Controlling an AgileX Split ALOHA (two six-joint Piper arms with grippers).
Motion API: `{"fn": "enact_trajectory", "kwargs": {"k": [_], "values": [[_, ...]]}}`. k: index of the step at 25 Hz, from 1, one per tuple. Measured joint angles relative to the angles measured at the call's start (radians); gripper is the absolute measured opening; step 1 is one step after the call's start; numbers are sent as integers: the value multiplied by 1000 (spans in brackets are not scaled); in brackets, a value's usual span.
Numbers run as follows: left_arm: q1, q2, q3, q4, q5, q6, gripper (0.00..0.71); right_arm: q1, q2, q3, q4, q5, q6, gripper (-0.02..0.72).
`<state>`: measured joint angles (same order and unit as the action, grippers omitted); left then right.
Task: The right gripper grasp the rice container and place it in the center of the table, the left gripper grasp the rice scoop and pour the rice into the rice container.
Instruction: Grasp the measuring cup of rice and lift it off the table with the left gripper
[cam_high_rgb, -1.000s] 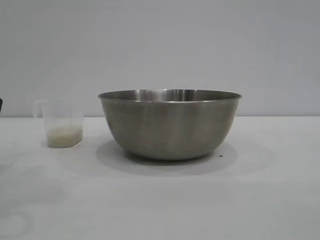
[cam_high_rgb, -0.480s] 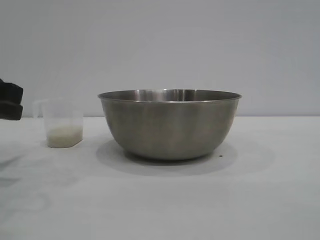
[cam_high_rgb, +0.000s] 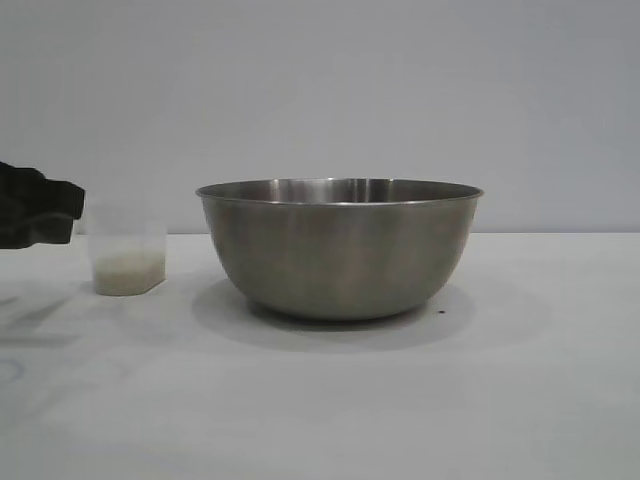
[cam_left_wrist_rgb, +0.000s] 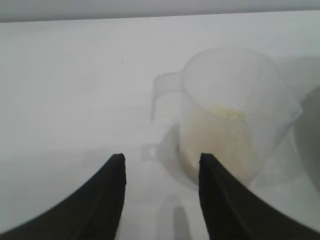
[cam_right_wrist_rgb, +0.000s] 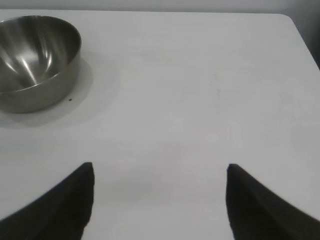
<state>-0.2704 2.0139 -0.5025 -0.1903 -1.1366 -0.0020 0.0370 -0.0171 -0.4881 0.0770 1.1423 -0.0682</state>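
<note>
Left tool (cam_high_rgb: 76, 205) now nearer the rice scoop (cam_high_rgb: 126, 250).

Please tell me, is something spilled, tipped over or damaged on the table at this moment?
Nothing stands out. The rice scoop stands upright with the rice settled inside it, and no grains show on the table. The rice container sits level. A small dark speck lies beside it.

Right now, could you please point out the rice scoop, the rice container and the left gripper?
rice scoop (cam_high_rgb: 127, 250): exterior view, clear side wall.
rice container (cam_high_rgb: 340, 255): exterior view, outer steel wall.
left gripper (cam_left_wrist_rgb: 161, 165): left wrist view, between fingertips.
</note>
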Motion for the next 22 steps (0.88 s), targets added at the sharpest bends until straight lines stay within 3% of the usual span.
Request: {"fn": "enact_trajectory", "kwargs": {"k": [22], "values": [[0, 57, -68, -24, 0, 49, 329, 0, 0, 0, 0, 0, 0, 473]]}}
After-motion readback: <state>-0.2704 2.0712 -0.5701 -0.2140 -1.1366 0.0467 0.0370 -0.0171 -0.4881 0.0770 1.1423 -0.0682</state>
